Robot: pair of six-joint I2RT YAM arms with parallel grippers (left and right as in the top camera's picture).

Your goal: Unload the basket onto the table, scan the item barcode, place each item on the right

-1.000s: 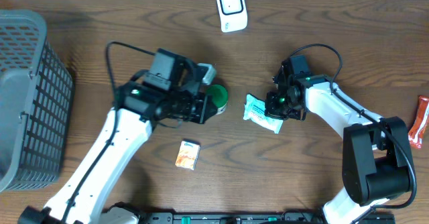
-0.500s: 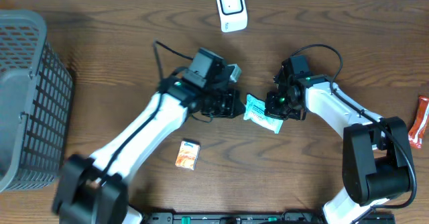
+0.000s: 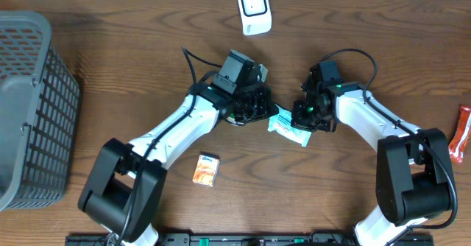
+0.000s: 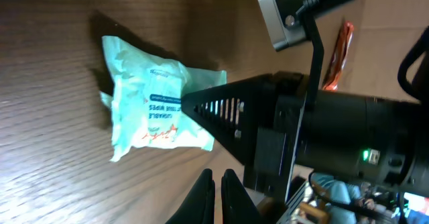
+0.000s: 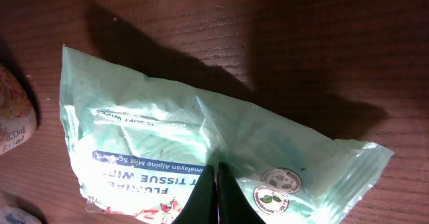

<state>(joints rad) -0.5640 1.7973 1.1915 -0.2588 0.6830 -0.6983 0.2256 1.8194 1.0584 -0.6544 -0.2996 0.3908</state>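
Observation:
A pale green wipes packet (image 3: 283, 127) lies on the wooden table at the centre. My right gripper (image 3: 303, 119) is shut, its tips (image 5: 216, 167) pinching a crease in the packet's film (image 5: 167, 137). My left gripper (image 3: 257, 107) hovers just left of the packet, shut with nothing between its fingers (image 4: 216, 174). In the left wrist view the packet (image 4: 151, 103) shows its printed face, with the right gripper's black finger (image 4: 214, 106) pointing onto it. A white scanner (image 3: 254, 9) stands at the table's far edge.
A grey mesh basket (image 3: 29, 106) fills the left side. A small orange box (image 3: 207, 169) lies near the front. A red packet (image 3: 461, 132) sits at the right edge. A pale speckled object (image 5: 12, 120) shows left of the wipes.
My left arm has swung right, away from a green-lidded container and up beside the wipes packet; that container now only partly shows. The right arm and packet have not moved.

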